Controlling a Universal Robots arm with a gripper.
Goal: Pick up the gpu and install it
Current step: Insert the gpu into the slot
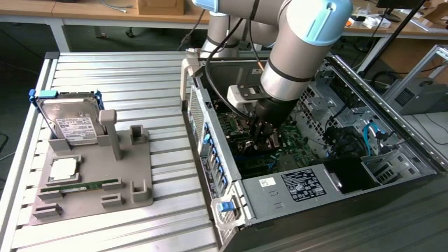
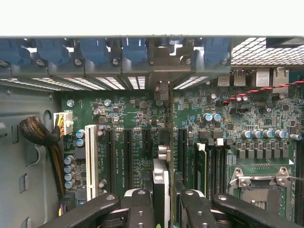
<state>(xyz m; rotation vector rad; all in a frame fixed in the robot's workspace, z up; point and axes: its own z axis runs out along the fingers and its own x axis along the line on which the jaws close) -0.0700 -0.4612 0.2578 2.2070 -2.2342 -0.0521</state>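
gpu (image 2: 161, 180): held on edge inside the open computer case, down among the expansion slots, its metal end bracket towards the case's rear wall of blue latches. Remaining items, largest first.

1. Desk (image 1: 126, 68): slatted metal top, carrying the case and a parts holder.
2. Computer case (image 1: 329, 181): lay on its side with the side panel off, at the exterior view's right.
3. Robot arm (image 1: 297, 58): reached down into the case from above.
4. Parts holder (image 1: 133, 178): grey, at the exterior view's left, well apart from the case. It carried a hard drive (image 1: 70, 123) standing upright and a memory stick (image 1: 81, 186) lying flat.
5. Motherboard (image 2: 128, 109): green, on the case floor, with the row of slots (image 2: 129, 152) running lengthwise below the card.
6. End effector (image 2: 164, 209): closed on the gpu, one finger on each flat face of the card.

Step in hand, as judged: pick-up done, installation under way, with the card lined up over a slot. Whether its lower edge had entered that slot could not be told. Seating would call for a straight push down into the slot, the card kept upright and the bracket meeting its rear opening. A tilt could jam the connector.
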